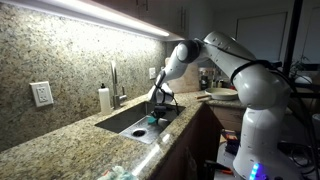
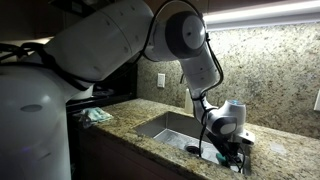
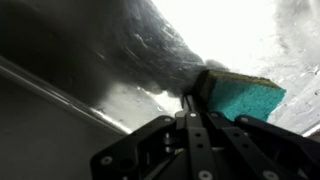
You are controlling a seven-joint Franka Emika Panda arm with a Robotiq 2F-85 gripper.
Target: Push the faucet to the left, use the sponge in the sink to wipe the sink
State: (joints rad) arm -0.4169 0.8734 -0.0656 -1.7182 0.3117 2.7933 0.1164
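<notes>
end effector (image 3: pixel 188 102) looks clenched on only the edge of the sponge (image 3: pixel 240 97) (blurry), so scrubbing drag on the sink (image 1: pixel 128 122) could pull it free.

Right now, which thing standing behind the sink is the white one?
The short soap bottle. The faucet beside it is tall, thin and silvery.
</notes>
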